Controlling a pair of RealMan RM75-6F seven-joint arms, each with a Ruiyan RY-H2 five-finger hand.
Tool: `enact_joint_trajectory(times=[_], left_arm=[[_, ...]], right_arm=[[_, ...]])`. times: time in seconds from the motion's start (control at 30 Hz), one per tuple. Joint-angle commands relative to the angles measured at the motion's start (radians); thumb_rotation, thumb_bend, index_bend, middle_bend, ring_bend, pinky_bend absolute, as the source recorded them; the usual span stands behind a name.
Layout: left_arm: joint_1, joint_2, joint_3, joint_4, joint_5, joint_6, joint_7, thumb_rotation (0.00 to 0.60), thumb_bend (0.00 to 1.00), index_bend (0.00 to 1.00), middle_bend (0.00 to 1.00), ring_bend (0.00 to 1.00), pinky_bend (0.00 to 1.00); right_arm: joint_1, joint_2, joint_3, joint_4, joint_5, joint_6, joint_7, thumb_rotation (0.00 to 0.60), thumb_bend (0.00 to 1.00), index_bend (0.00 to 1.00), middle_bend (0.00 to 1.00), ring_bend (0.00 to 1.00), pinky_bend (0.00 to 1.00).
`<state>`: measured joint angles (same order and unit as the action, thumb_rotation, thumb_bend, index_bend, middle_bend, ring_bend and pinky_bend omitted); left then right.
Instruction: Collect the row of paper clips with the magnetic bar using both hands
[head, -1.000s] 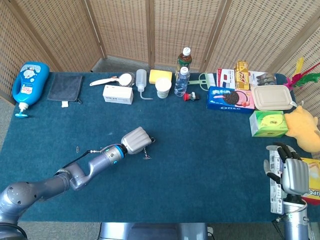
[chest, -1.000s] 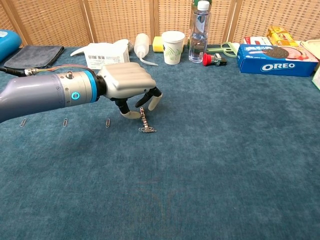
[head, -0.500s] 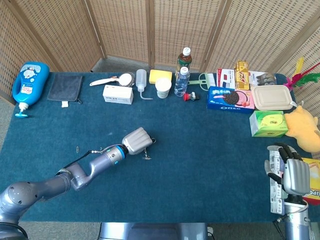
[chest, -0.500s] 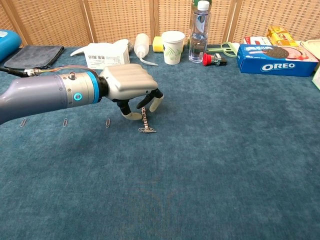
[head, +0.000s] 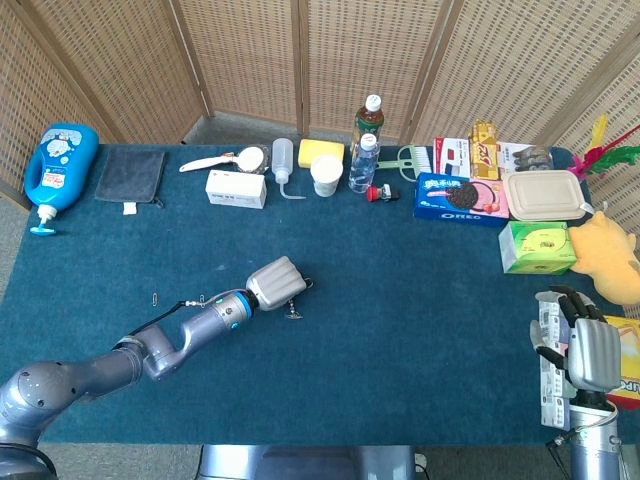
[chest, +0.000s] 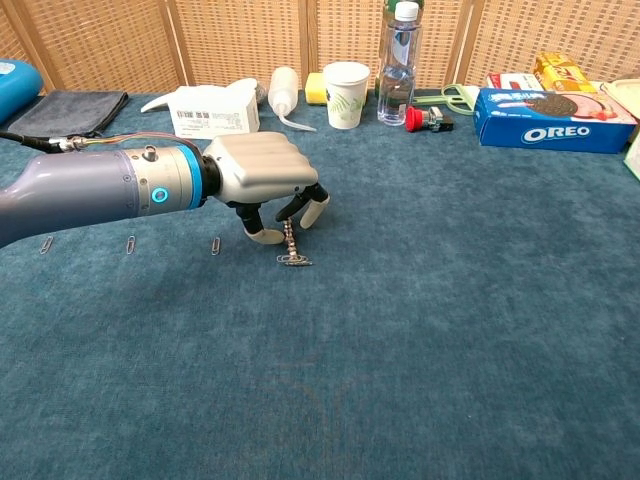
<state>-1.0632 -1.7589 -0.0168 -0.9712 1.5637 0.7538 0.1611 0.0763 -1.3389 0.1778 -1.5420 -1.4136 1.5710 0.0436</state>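
Slowly, in the head view, the left hand (head: 276, 281) has crept a little toward the right edge of the tabletop (head: 400, 330) over the last second, its arm stretched from the near left corner to the middle of the blue cloth. It holds the magnetic bar (head: 292, 305), which hangs from under the curled fingers with a small bunch of clips at its low end. One loose paper clip (head: 155, 298) shows nearer the left edge; others are too small to make out here. The right hand (head: 574, 347) is held level near the right corner on the near side, fingers loosely apart and holding nothing.

In the chest view, the left hand (chest: 262, 175) pinches the top of the magnetic bar (chest: 290, 240), and the gathered clips at its foot touch or nearly touch the cloth. The shift since half a second ago is slight: hand and bar have edged right, away from the three paper clips (chest: 130, 244) that lie in a row toward the left edge. The right hand does not show in this view.

As I judge it, part of the row is collected, but the drift leads away from what remains, so the bar must go back left to finish.
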Motion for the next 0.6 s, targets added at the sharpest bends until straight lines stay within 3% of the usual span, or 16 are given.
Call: enact_joint_trajectory(times=[0.03, 0.6], left_arm=[[-0.002, 0.005, 0.001, -0.007, -0.002, -0.007, 0.004, 0.6, 0.56, 0.42, 0.56, 0.69, 0.75], [0.03, 0.109, 0.016, -0.125, -0.037, -0.023, 0.063, 0.6, 0.56, 0.43, 0.56, 0.68, 0.75]], right_arm=[[-0.001, 0.0, -0.001, 0.001, -0.001, 0.001, 0.001, 0.6, 0.42, 0.37, 0.32, 0.27, 0.4], [0.003, -0.007, 0.0, -0.001, -0.013, 0.005, 0.003, 0.6, 0.42, 0.37, 0.32, 0.27, 0.4]])
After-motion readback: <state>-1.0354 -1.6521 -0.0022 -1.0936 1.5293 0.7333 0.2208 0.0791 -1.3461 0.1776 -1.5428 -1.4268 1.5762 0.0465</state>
